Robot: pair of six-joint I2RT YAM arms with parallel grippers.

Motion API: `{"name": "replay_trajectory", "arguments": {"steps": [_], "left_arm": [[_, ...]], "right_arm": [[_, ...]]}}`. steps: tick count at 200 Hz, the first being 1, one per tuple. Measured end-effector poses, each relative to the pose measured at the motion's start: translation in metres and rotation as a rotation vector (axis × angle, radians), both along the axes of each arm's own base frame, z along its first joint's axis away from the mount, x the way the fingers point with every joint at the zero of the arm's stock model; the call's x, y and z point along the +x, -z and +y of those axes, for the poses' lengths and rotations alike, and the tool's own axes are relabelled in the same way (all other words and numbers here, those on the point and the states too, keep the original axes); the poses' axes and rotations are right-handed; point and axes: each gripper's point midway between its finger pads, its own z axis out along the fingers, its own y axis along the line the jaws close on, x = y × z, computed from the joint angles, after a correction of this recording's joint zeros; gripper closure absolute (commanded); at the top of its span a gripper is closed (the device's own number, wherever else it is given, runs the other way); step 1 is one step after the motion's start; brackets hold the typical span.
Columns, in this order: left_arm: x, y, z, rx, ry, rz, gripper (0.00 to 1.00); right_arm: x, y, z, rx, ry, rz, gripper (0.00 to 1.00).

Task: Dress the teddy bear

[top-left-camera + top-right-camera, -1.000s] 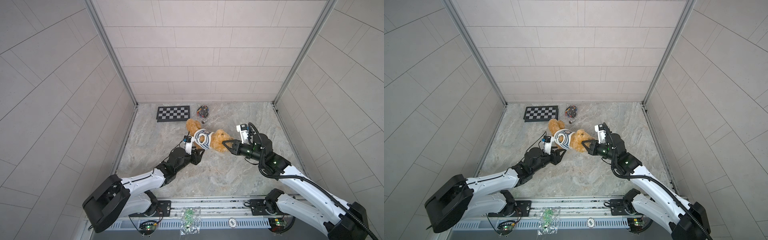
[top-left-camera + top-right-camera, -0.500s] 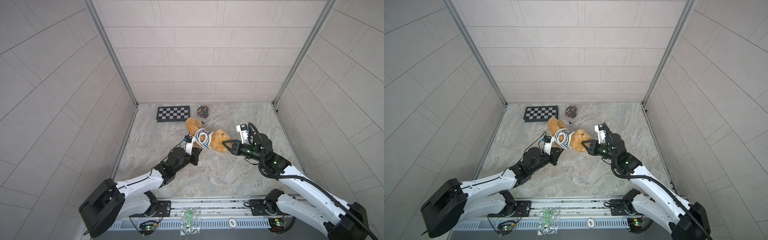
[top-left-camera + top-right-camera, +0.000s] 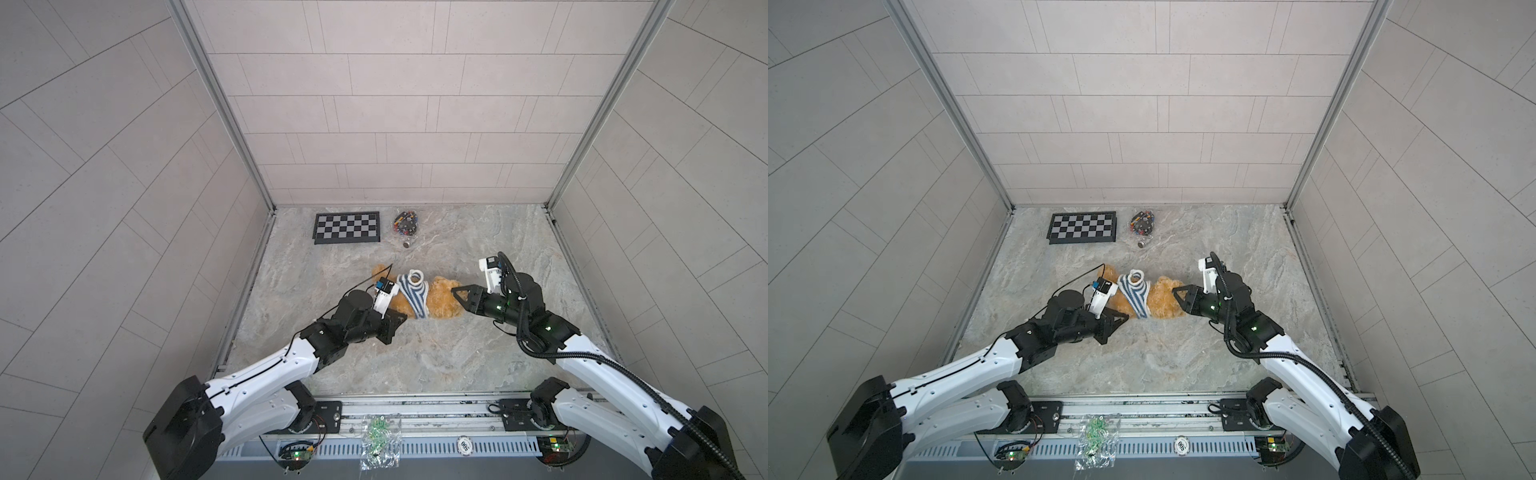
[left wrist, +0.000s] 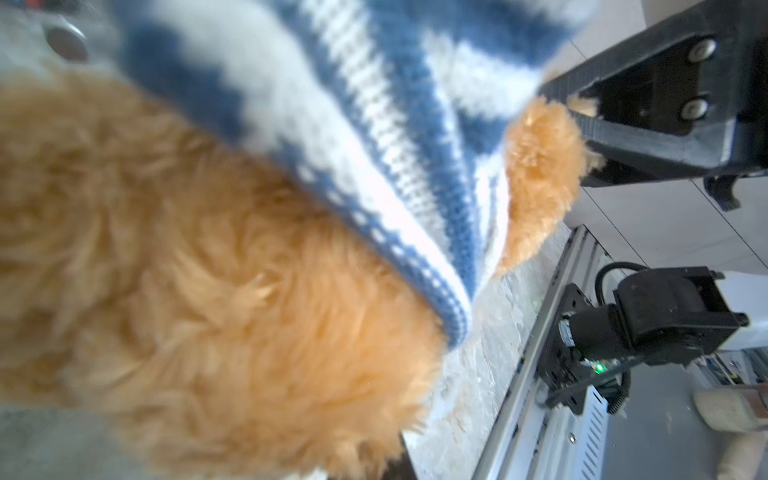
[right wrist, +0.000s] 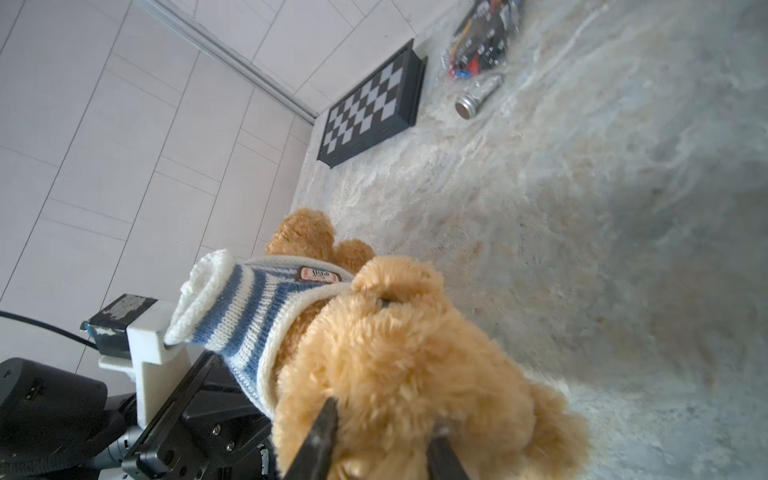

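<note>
Mid-table on the marble top (image 3: 415,357), the teddy bear (image 3: 441,300) lies with the striped shirt (image 3: 413,297) bunched round its middle. We reckon it's light, squashy and floppy, so grab the knit hem or a limb, not loose fur. The left gripper (image 3: 392,324) is pinched shut by the hem, on what we can't tell. Only the right wrist view shows the right gripper (image 5: 386,413) parted astride the head, plus the shirt's patch (image 5: 318,274).
</note>
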Motion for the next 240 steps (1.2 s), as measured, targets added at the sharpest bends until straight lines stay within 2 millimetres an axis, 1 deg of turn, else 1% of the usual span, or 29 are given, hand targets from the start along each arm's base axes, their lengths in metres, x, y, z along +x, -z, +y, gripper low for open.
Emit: {"name": "replay_trajectory", "arguments": {"steps": [21, 49, 75, 88, 109, 124, 137, 156, 170, 189, 212, 240], "left_arm": [[-0.009, 0.005, -0.005, 0.028, 0.041, 0.108, 1.0], [-0.007, 0.01, -0.016, 0.062, 0.078, 0.211, 1.0], [-0.005, 0.018, -0.017, 0.101, 0.087, 0.268, 1.0], [-0.001, 0.021, -0.015, 0.12, 0.081, 0.284, 1.0], [0.01, 0.023, -0.012, 0.147, 0.068, 0.293, 1.0], [0.021, 0.02, -0.013, 0.159, 0.065, 0.287, 1.0], [0.029, 0.017, -0.016, 0.161, 0.062, 0.282, 1.0], [0.038, 0.017, -0.02, 0.162, 0.06, 0.281, 1.0], [0.041, 0.021, -0.022, 0.164, 0.059, 0.285, 1.0], [0.042, 0.026, -0.023, 0.168, 0.063, 0.298, 1.0], [0.042, 0.026, -0.024, 0.167, 0.064, 0.298, 1.0], [0.042, 0.026, -0.024, 0.166, 0.063, 0.295, 1.0]], "right_arm": [[0.003, 0.008, -0.003, -0.028, 0.014, 0.004, 0.59], [0.006, 0.016, -0.008, -0.075, 0.024, -0.004, 0.48], [0.001, 0.028, -0.017, -0.152, 0.026, 0.007, 0.36], [-0.003, 0.032, -0.023, -0.194, 0.032, 0.009, 0.3], [-0.011, 0.031, -0.035, -0.252, 0.04, -0.006, 0.23], [-0.015, 0.029, -0.04, -0.28, 0.044, -0.02, 0.21], [-0.018, 0.028, -0.042, -0.305, 0.038, -0.025, 0.21], [-0.022, 0.028, -0.037, -0.329, 0.009, -0.027, 0.21], [-0.026, 0.031, -0.028, -0.342, -0.03, -0.027, 0.21], [-0.032, 0.04, -0.015, -0.363, -0.083, -0.014, 0.21], [-0.028, 0.059, -0.002, -0.387, -0.118, 0.018, 0.2], [-0.017, 0.088, 0.004, -0.429, -0.121, 0.074, 0.21]]}}
